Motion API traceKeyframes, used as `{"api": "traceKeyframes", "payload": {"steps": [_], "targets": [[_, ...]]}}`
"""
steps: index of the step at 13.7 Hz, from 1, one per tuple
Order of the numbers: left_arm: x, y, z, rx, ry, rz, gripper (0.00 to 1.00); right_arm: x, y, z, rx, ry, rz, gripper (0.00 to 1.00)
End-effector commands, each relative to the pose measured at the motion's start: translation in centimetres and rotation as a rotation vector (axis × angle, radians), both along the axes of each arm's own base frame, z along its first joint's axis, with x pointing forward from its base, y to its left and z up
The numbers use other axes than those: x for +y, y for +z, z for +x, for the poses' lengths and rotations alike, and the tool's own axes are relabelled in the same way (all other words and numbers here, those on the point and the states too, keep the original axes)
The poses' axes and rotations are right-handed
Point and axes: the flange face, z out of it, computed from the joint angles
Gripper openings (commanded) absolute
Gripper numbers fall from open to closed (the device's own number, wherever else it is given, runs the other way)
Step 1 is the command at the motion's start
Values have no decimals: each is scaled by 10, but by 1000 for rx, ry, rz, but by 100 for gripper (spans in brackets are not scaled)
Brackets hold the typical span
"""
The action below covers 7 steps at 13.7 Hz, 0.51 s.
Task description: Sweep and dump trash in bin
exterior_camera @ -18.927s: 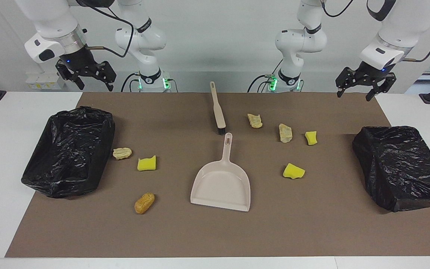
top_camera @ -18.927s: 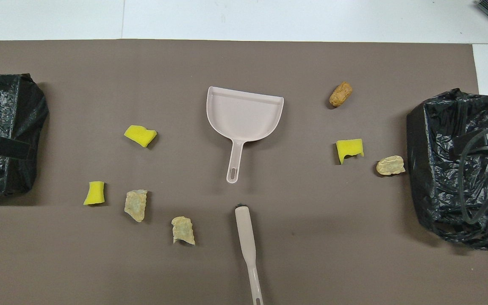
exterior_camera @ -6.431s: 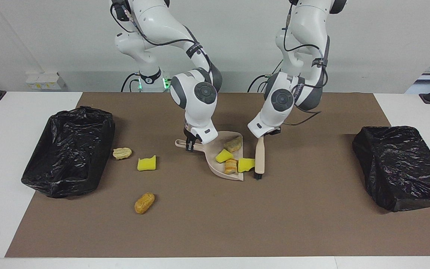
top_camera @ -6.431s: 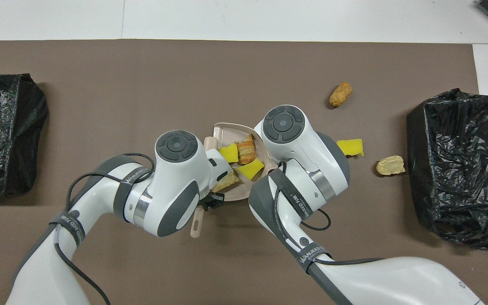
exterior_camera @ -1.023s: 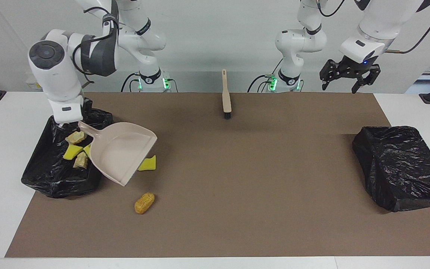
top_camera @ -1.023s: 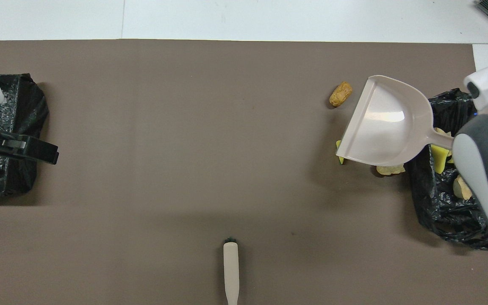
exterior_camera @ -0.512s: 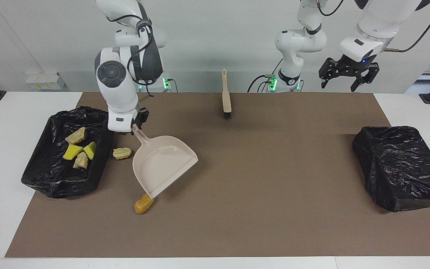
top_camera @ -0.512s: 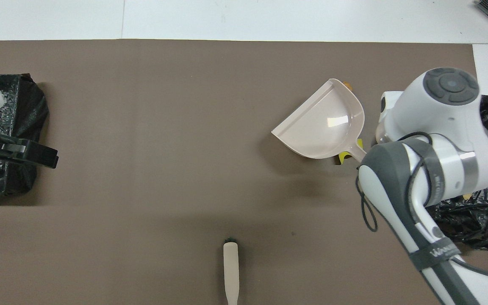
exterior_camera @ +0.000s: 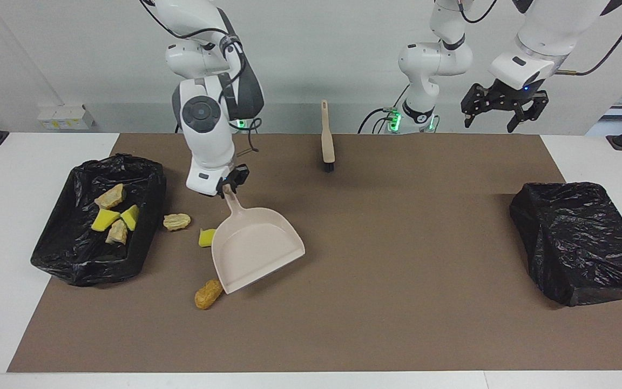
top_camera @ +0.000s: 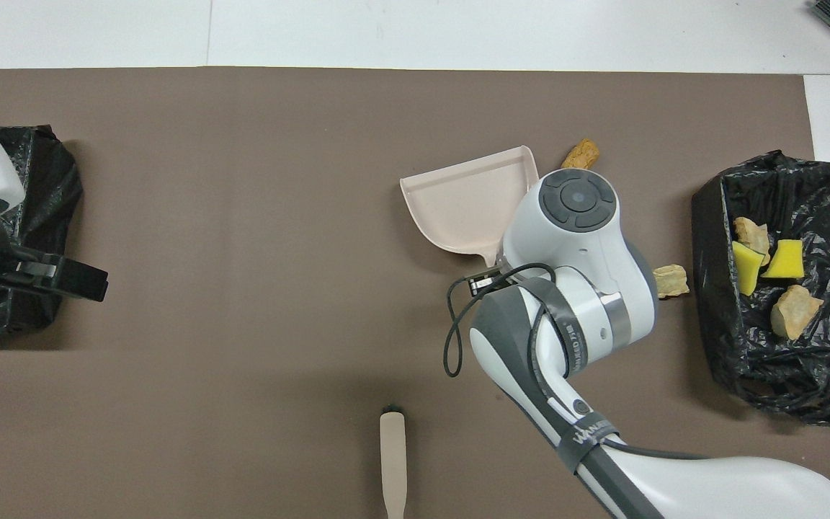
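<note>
While its fingers are clenched on the handle of the beige dustpan (exterior_camera: 255, 247), the right gripper (exterior_camera: 228, 186) hangs low over the brown mat (exterior_camera: 397, 302), toward the right arm's end of the table. The empty pan slopes down and away from that grip, and whether its lip touches the mat cannot be told. Just beside the pan's edge, on the side toward the lined bin (exterior_camera: 57, 254), a yellow sponge chunk (exterior_camera: 206, 237) peeks out, partly covered by the pan. A pale crusty lump (exterior_camera: 176, 221) lies a little farther out from the gripper, between the pan and the bin and close to the bin's wall. A golden-brown lump (exterior_camera: 208, 293) sits right at the corner of the pan's lip, farther from the robots than the gripper. Inside that black-lined bin lie four scraps (top_camera: 766, 270): two yellow chunks and two tan lumps. The brush (exterior_camera: 326, 141) rests on the mat near the robots, about midway between the two arm bases and well apart from the pan. The left gripper (exterior_camera: 503, 111) waits up in the air with its fingers spread wide and nothing between them, toward the left arm's end of the table. A second black-lined bin (exterior_camera: 581, 243) sits at that end, nothing visible in it.
</note>
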Motion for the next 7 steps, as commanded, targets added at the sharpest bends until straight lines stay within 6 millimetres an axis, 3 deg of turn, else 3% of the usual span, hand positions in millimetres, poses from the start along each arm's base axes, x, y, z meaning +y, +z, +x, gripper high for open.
{"api": "traceKeyframes", "payload": {"steps": [1,4,7], "targets": [[2,-3,-15,-27,-16,14,100,45,-16,-3,-27,-112,34,0],[2,-4,-16,-18,-18,16,100,102,-11,-10,-15,-216,104,0],[1,-7,-18,-11,-14,18,100,133,-7,-18,0,-254,127,0]]}}
